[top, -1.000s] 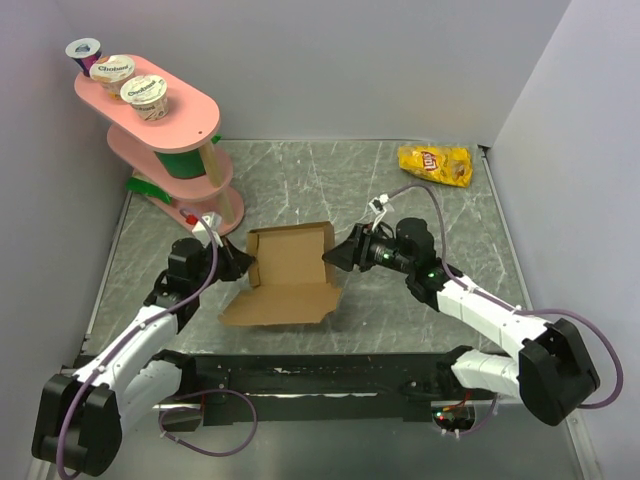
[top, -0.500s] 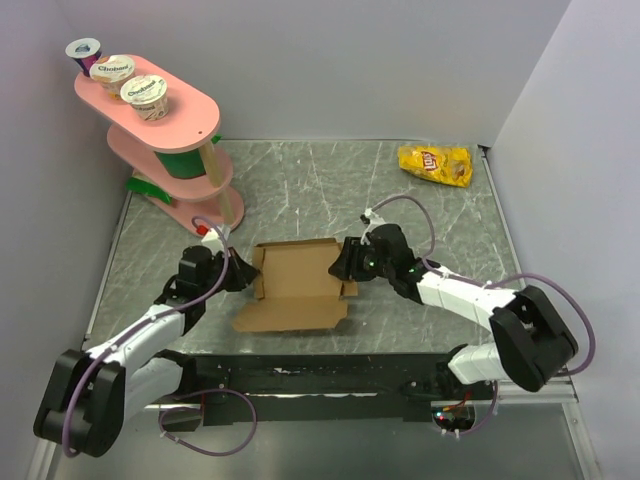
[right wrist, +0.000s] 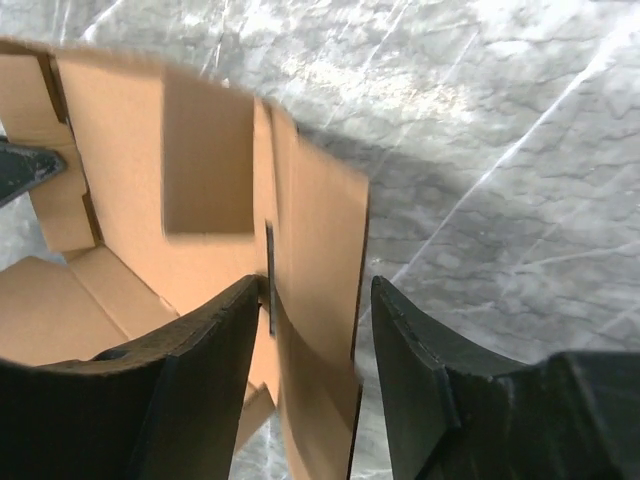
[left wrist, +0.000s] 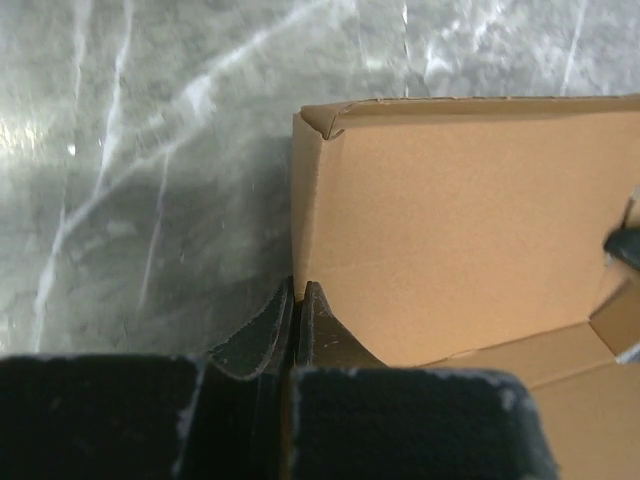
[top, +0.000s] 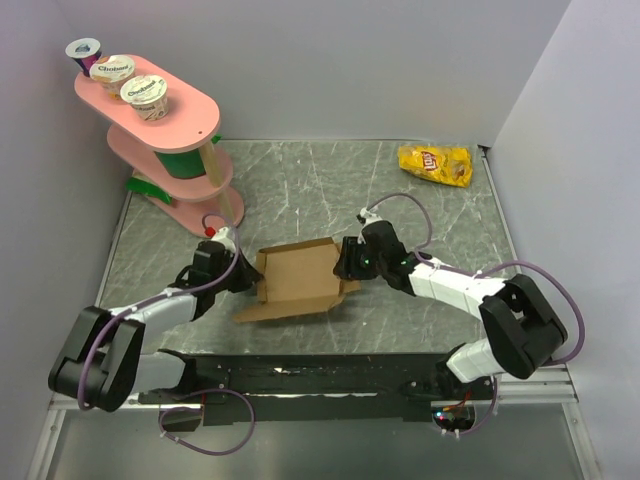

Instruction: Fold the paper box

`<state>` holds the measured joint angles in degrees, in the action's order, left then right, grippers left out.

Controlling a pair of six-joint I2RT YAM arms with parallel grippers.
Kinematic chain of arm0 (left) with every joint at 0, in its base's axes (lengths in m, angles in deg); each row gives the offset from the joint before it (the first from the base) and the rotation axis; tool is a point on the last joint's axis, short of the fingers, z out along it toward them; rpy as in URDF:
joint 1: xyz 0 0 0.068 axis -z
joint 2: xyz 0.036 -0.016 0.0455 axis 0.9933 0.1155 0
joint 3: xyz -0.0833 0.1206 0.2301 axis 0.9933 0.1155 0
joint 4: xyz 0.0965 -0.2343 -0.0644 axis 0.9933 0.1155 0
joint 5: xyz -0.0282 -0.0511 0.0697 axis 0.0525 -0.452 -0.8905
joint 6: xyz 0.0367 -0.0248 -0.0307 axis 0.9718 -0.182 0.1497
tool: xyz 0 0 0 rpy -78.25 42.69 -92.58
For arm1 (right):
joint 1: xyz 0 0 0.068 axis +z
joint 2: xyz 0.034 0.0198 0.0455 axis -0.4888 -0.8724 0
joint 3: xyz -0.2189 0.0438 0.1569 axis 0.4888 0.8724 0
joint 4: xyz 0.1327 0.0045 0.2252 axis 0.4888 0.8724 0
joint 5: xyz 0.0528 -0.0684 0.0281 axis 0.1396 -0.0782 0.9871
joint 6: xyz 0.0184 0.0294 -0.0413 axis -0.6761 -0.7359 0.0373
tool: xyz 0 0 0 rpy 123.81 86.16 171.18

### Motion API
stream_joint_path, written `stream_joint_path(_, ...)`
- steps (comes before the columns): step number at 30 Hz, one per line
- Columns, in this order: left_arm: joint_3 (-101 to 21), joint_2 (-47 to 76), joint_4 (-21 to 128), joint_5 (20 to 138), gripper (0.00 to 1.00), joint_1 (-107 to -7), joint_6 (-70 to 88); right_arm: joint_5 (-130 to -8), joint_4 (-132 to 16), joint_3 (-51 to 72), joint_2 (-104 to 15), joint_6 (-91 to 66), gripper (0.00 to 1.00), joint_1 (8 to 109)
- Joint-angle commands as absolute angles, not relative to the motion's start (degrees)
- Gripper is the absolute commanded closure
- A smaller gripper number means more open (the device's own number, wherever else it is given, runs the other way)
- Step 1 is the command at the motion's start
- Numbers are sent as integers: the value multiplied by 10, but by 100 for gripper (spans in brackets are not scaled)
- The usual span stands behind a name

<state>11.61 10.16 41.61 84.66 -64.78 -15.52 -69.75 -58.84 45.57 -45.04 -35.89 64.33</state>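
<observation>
The left pincer (left wrist: 298,292) is closed on the paper box (top: 295,278) at its left wall; the right pincer (right wrist: 316,292) straddles the right wall, half-wide.

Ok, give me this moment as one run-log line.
object: paper box, partly folded | left gripper: shut on its left wall | right gripper: open, straddling its right wall

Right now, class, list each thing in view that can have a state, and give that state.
paper box: half folded, side walls up, near flap sticking out.
left gripper: shut on the box's left wall.
right gripper: open, straddling the right wall.
chip bag: lying flat.
yogurt cups: upright, lids on.
</observation>
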Motion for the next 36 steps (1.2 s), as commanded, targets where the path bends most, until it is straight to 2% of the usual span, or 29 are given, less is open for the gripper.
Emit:
stream_joint_path(1, 80, 125, 437, 788, 99, -635, -174, -713, -538, 432, -420, -342, 43, 630)
stream_joint_path(13, 70, 139, 448, 779, 99, -623, -170, -711, -502, 431, -360, -325, 45, 591)
stream_joint_path(17, 67, 141, 449, 777, 99, -618, -168, -692, -514, 435, -370, -322, 58, 589)
stream_joint_path(23, 66, 141, 451, 771, 99, -611, -166, -680, -527, 437, -388, -316, 68, 590)
stream_joint_path(25, 65, 142, 452, 769, 99, -610, -167, -698, -513, 423, -408, -309, 76, 591)
stream_joint_path(26, 62, 148, 455, 769, 99, -609, -167, -705, -490, 414, -418, -300, 85, 593)
stream_joint_path(28, 57, 155, 463, 769, 99, -606, -165, -731, -470, 386, -447, -291, 97, 598)
stream_joint_path(29, 51, 162, 466, 769, 99, -605, -165, -740, -452, 379, -455, -285, 100, 605)
stream_joint_path(36, 43, 178, 464, 771, 99, -600, -170, -823, -391, 308, -536, -258, 100, 638)
